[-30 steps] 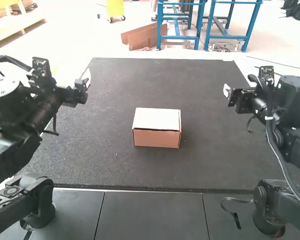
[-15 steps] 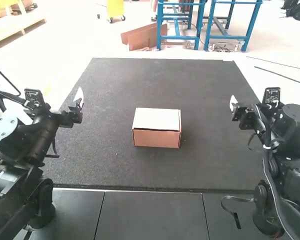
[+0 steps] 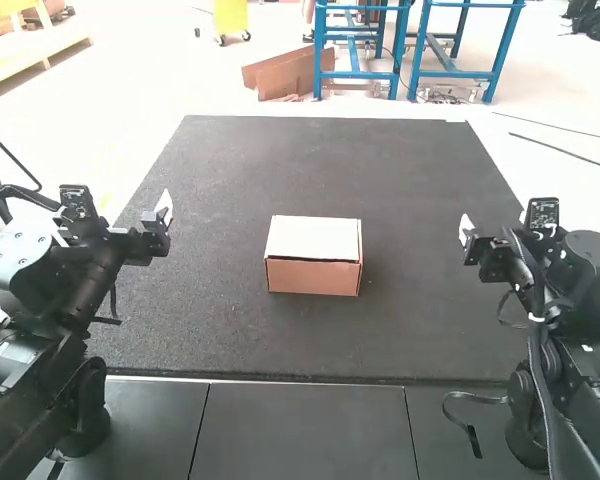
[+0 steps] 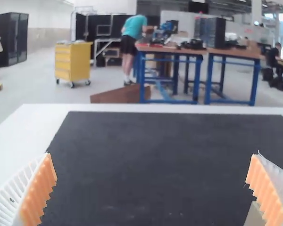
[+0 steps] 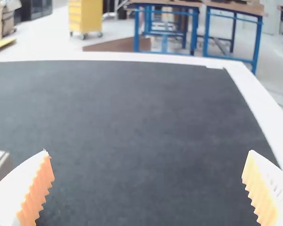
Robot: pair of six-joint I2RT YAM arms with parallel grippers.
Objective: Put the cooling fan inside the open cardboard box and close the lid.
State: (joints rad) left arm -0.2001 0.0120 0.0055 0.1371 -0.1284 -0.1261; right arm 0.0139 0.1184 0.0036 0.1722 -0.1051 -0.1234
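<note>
- High view first. Where is the box?
- The cardboard box (image 3: 313,255) sits in the middle of the black mat (image 3: 400,190), lid flaps down flat. The left arm (image 3: 50,270) is over the mat's left edge and the right arm (image 3: 565,275) over its right edge, both well apart from the box.
- Left wrist view?
- The left jaws stand wide open, orange pads (image 4: 38,193) far apart with mat between them.
- Right wrist view?
- The right jaws are spread just as wide, orange pads (image 5: 37,192) over dark mat.
</note>
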